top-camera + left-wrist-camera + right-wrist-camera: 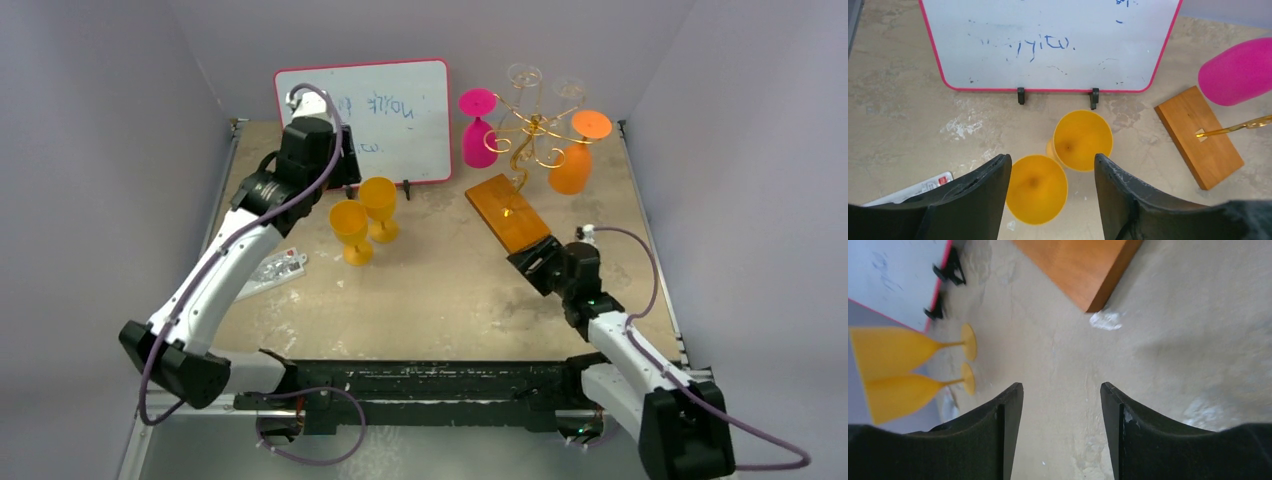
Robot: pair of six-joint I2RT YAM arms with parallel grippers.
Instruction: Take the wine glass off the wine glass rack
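The wine glass rack (535, 130) is a gold wire stand on a wooden base (510, 212) at the back right. A pink wine glass (478, 130), an orange one (575, 160) and two clear ones (525, 75) hang from it upside down. Two yellow wine glasses (352, 230) stand upright on the table left of the rack. My left gripper (1053, 159) is open, high above the nearer yellow glass (1037, 189), touching nothing. My right gripper (1062, 386) is open over bare table, just short of the base's near corner (1078, 265).
A red-framed whiteboard (385, 120) stands at the back, right behind the yellow glasses. A white packet (272, 270) lies on the table by the left arm. Grey walls close in the table on both sides and at the back.
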